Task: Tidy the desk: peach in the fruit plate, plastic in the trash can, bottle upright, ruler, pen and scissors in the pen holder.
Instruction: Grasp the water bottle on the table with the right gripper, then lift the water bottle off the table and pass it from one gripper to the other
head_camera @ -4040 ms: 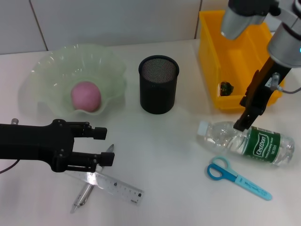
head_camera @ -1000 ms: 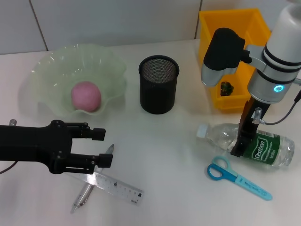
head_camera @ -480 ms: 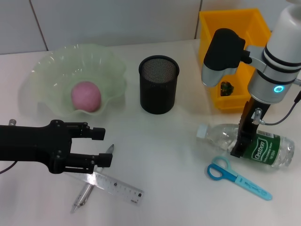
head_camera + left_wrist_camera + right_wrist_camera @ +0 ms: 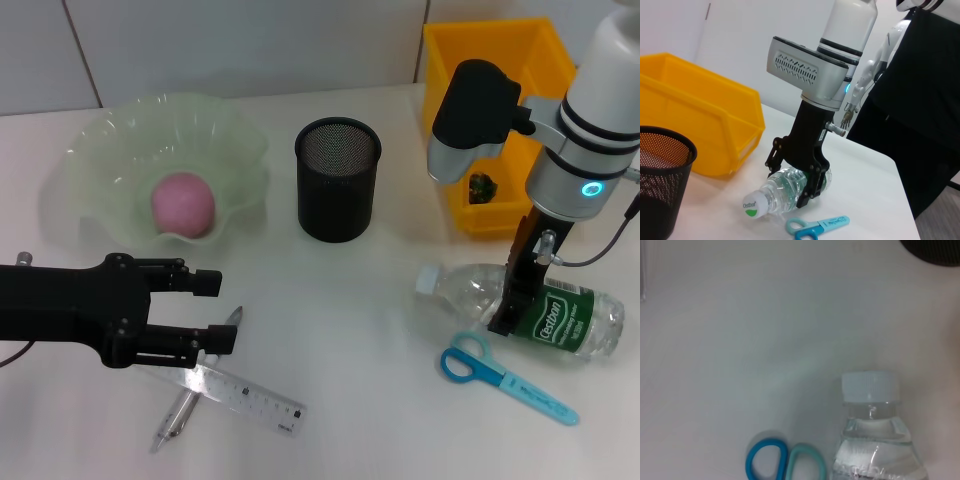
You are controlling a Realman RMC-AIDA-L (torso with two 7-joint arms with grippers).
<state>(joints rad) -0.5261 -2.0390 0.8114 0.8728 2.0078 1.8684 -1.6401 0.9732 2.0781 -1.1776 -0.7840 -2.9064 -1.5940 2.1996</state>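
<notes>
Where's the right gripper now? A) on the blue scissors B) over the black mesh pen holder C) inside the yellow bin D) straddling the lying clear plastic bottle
D: in the left wrist view the right gripper has a finger on each side of the lying clear plastic bottle.

- White desk (image 4: 340,330) carries everything
- Far left: pale green fruit plate (image 4: 110,160)
- Far middle: black mesh pen holder (image 4: 338,180)
- Far right: yellow bin (image 4: 445,130)
- Right: water bottle (image 4: 575,320) on its side, blue scissors (image 4: 505,378) nearer
- Near left: clear ruler (image 4: 250,395) crossing a pen (image 4: 175,420)
</notes>
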